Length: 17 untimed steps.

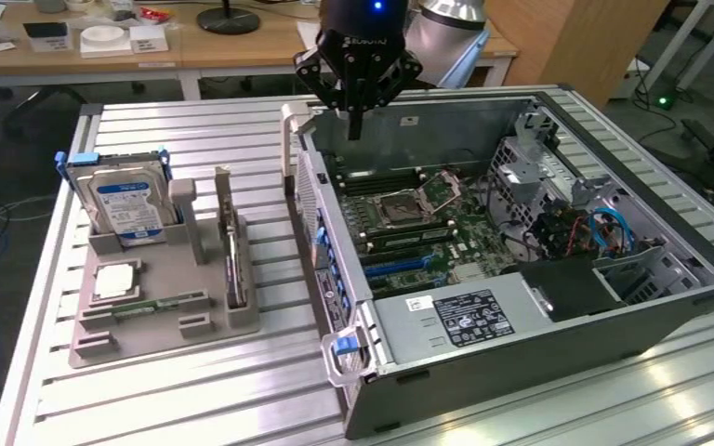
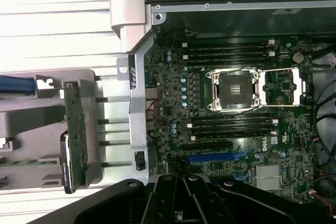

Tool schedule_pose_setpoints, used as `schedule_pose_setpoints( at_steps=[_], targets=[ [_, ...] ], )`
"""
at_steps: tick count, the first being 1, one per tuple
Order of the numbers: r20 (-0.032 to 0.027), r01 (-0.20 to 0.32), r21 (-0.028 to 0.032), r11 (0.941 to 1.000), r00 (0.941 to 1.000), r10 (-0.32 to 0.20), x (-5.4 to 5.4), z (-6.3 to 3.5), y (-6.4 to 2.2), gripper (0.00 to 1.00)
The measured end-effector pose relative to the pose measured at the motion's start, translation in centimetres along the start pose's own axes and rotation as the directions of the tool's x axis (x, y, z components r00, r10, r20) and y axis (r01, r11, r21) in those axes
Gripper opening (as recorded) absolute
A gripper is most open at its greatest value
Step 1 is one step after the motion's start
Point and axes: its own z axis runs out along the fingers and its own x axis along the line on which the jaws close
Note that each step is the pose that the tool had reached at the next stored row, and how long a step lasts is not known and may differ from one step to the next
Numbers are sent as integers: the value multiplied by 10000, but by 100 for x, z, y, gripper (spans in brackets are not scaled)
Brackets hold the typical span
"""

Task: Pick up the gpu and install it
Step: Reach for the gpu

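On the bench (image 1: pixel 183 390), toward its edge at the exterior view's left, the gpu (image 1: pixel 231 251) stood on its long edge in a slot of a grey holder (image 1: pixel 146 334); it was thin and dark, untouched, with nothing gripping it; its long axis ran from the bench's far edge toward the near edge, about parallel to the side wall of the open computer case (image 1: pixel 654 325) just beside the holder. A pale upright piece, probably the end bracket, sat at the card's far end, so I judged that it pointed bracket-first toward the far edge; in the wrist view the gpu (image 2: pixel 76 135) showed edge-on as a narrow green strip. A hard drive (image 1: pixel 127 209) with a blue label stood in the same holder, on the side of the card away from the case.

The jaws were shut tight and held nothing; they hung tips-down over the case's far corner, just inside its rim, above the motherboard (image 1: pixel 419 223). From there the gpu lay toward the exterior view's left and toward the near edge, well apart, with the case's side wall between; the card's long axis ran past the jaws, not toward them.
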Motion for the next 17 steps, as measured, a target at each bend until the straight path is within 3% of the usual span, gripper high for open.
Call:
schedule_pose_setpoints(
  at_steps=[17],
  targets=[
    [-2,-1,0,10000,10000,1,234,-3,-22,11]
  ],
)
